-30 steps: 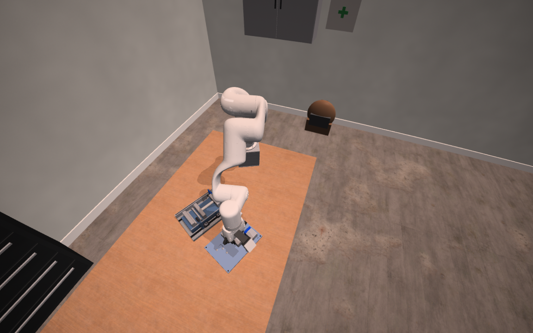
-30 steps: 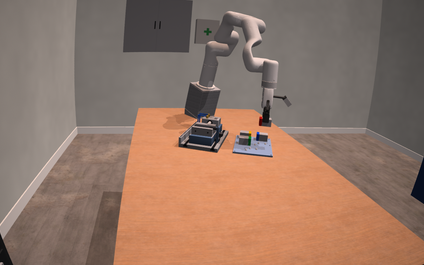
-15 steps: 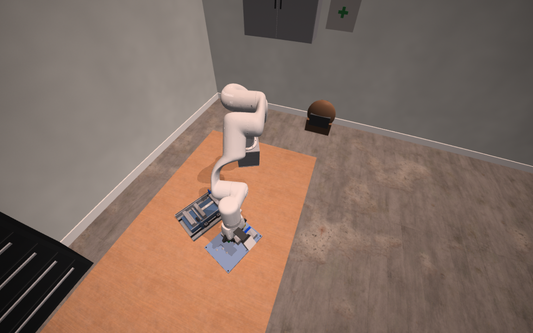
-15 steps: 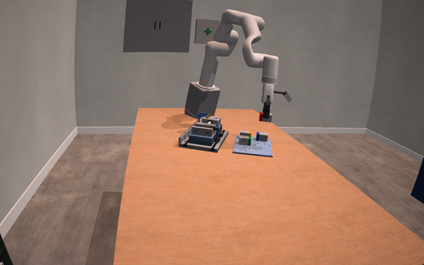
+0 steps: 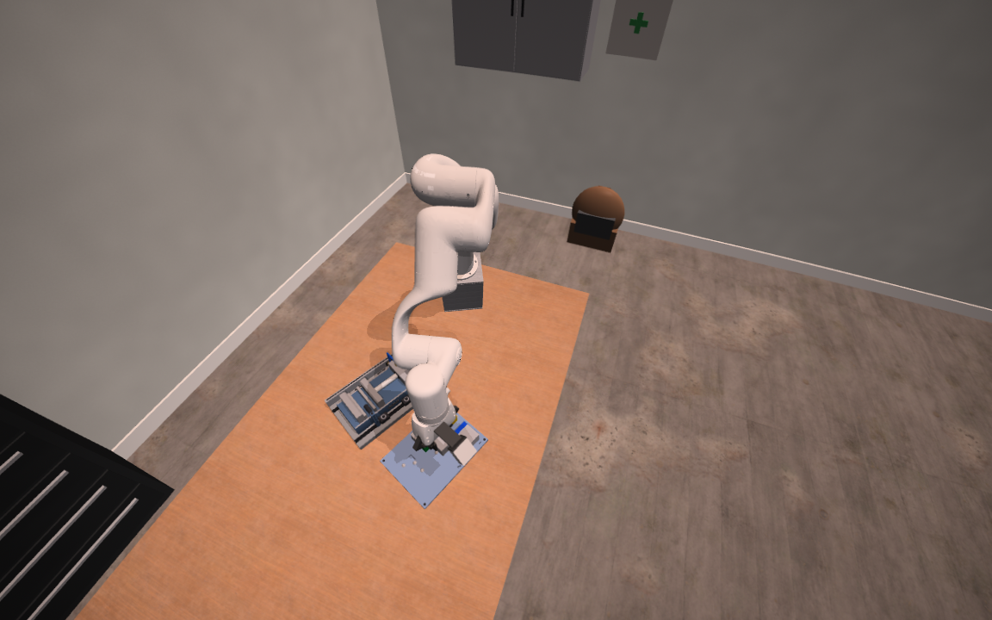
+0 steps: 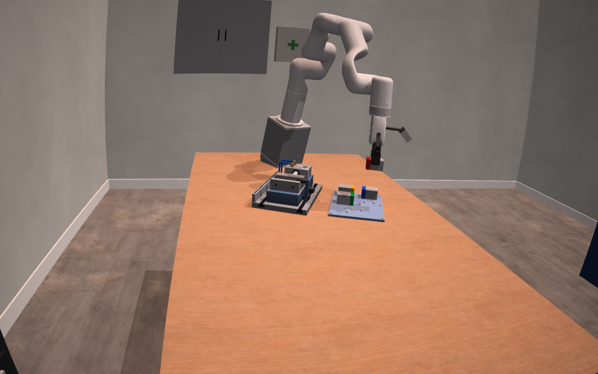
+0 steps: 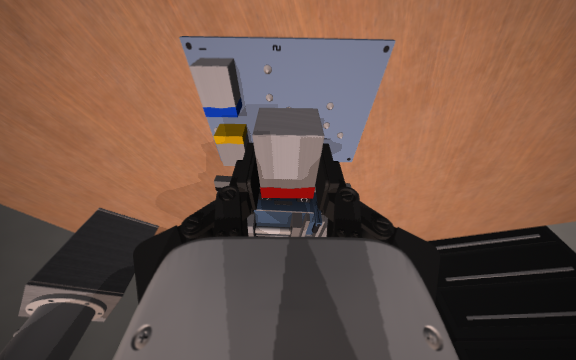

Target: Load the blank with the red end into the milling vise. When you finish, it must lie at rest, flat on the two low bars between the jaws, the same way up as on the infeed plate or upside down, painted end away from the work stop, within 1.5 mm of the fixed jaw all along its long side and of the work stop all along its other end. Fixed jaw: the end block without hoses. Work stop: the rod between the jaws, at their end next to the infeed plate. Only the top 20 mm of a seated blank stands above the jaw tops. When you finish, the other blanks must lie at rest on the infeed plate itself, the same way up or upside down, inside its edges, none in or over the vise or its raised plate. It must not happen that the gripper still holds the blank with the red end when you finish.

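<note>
The gripper (image 6: 375,161) (image 7: 288,165) is shut on the red-ended blank (image 6: 378,167) (image 7: 288,157), gripping its two sides. The blank hangs roughly level, well above the infeed plate (image 5: 426,493) (image 6: 370,215) (image 7: 363,75); its red end points toward the vise side. The blue-ended blank (image 6: 371,193) (image 7: 215,87), the yellow-ended blank (image 6: 345,187) (image 7: 230,135) and the green-ended blank (image 6: 343,198) stand on the plate. The milling vise (image 5: 372,393) (image 7: 280,218) holds no blank that I can see. Its fixed jaw (image 6: 285,185) faces the exterior view. I cannot make out the work stop clearly.
The jaw with blue hoses (image 6: 297,170) is at the vise's far end. The vise's raised plate (image 5: 362,443) lies beside the infeed plate, with a narrow gap. Small pegs (image 6: 361,209) (image 7: 267,69) stand up from the infeed plate. The robot base (image 6: 285,142) stands behind.
</note>
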Available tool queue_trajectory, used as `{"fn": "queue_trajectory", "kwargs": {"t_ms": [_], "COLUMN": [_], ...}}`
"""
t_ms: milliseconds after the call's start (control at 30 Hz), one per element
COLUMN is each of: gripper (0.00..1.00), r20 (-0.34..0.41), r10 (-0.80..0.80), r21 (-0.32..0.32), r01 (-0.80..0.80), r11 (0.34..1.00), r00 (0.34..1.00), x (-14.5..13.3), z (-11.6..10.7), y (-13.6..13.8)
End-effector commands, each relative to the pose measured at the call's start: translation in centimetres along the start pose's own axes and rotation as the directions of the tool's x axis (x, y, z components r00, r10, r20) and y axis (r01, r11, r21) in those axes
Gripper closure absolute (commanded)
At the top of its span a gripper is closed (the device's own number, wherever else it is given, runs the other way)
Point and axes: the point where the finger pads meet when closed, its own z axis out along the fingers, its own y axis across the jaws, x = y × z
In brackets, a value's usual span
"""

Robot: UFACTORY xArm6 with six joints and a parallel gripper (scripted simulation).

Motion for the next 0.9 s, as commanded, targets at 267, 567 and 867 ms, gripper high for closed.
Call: {"fn": "queue_trajectory", "kwargs": {"t_ms": [267, 567, 867], "gripper": [1.00, 1.00, 1.00], "r20": [-0.003, -0.003, -0.003], "r10": [0.000, 0.000, 0.000], "r21": [-0.004, -0.004, -0.004], "r01": [0.000, 0.000, 0.000], "r11": [1.000, 1.000, 1.000], "r00": [1.000, 1.000, 1.000], "x": [0.14, 0.15, 0.16], "z": [0.28, 0.52, 0.64], "y": [0.16, 0.18, 0.19]}}
